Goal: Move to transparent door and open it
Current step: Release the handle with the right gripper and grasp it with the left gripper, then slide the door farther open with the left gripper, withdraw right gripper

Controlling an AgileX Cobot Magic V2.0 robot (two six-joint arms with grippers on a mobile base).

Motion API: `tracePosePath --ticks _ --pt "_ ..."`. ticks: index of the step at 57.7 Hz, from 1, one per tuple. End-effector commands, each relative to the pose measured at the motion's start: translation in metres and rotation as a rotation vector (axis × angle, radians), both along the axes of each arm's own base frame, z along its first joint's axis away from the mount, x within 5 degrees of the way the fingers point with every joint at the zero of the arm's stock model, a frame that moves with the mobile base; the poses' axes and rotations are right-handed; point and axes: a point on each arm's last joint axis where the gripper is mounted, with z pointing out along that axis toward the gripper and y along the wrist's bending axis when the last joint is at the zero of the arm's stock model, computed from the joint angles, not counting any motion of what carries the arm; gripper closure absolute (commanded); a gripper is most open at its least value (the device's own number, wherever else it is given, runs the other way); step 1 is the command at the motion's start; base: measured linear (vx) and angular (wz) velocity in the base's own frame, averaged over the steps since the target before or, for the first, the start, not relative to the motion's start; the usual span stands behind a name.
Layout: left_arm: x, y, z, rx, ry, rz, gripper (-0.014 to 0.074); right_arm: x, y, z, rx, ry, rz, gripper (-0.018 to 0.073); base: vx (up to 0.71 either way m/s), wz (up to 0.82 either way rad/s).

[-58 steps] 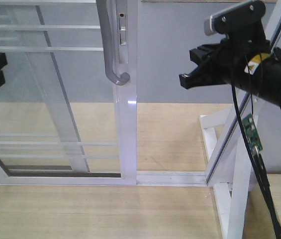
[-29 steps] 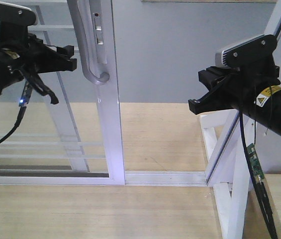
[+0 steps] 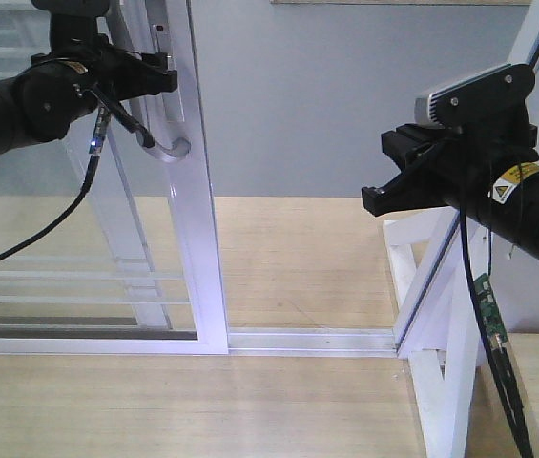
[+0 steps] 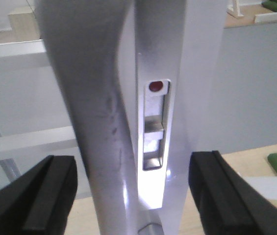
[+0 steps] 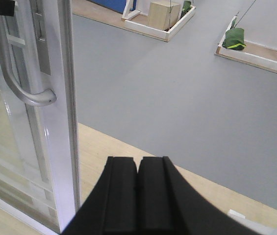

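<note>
Half done, I think: you're at the transparent door (image 3: 197, 239), left gripper (image 4: 133, 196) spread around its handle (image 4: 89, 98), right gripper (image 5: 138, 191) pressed together; sliding it is under way.

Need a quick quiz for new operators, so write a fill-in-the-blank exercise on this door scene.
1. The left gripper is ____, with the transparent door's handle between its fingers.
2. The right gripper is fully ____.
3. The dot above the latch slot is ____.
Missing words: open; shut; red.
</note>
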Motion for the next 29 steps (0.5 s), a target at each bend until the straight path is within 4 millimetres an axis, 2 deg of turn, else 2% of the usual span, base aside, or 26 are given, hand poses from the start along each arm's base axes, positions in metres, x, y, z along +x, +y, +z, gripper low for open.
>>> tracePosePath --ticks 1,14,29 --pt "0.002 0.008 0.041 -0.072 -0.170 0.062 0.0020 0.002 -0.001 0.024 0.048 -0.130 -0.012 0.0563 0.00 0.00" --pt "0.006 0.020 0.044 -0.067 -0.225 0.105 0.0032 0.001 -0.001 0.021 0.039 -0.104 -0.009 0.0563 0.00 0.00" --pt "0.016 0.022 0.042 -0.065 -0.203 0.105 0.0157 0.001 -0.001 0.021 0.038 -0.101 -0.009 0.0563 0.00 0.00"
